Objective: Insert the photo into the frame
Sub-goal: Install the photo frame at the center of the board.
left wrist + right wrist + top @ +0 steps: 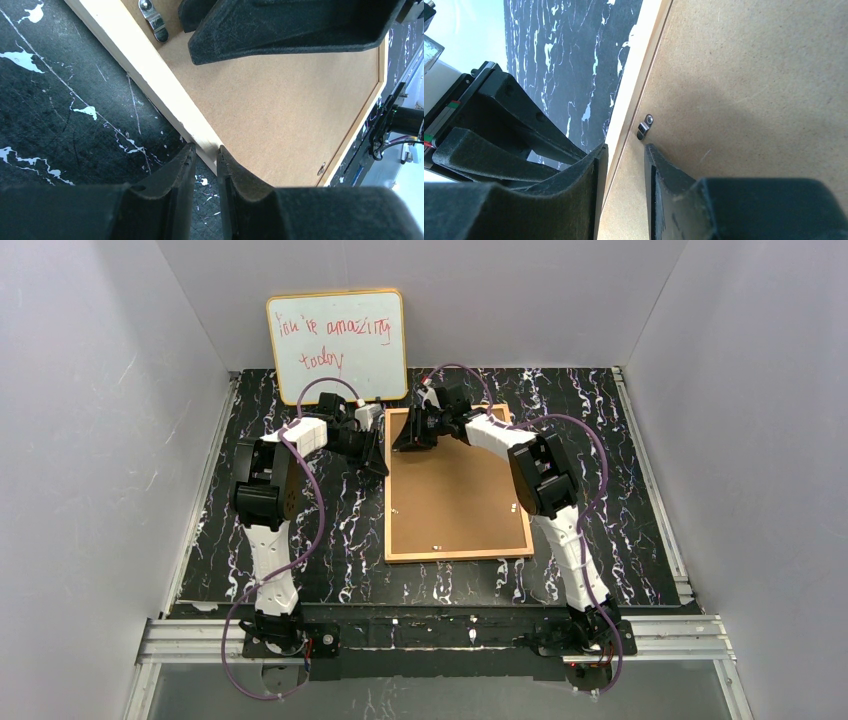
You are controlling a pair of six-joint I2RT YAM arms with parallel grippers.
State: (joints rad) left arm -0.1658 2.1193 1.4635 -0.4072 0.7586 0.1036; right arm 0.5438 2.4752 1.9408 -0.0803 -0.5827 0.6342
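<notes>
The frame (pixel 455 500) lies back-up on the table, its brown fibreboard inside a pale wood rim. The photo is out of view. My left gripper (pixel 376 456) is at the frame's left rim near the far corner. In the left wrist view the gripper (pixel 206 150) is shut on that rim (pixel 150 70), one fingertip on each side. My right gripper (pixel 412 438) hovers over the same far-left area. In the right wrist view it (pixel 624 147) is open, straddling the rim, one finger over the backboard (pixel 749 75) beside a metal clip (pixel 644 127).
A yellow-rimmed whiteboard (pixel 337 345) with red handwriting leans on the back wall behind the left arm. The black marbled mat (pixel 620 440) covers the table between grey side walls. The metal clip (pixel 154 20) sits near the right gripper's fingers (pixel 290 30).
</notes>
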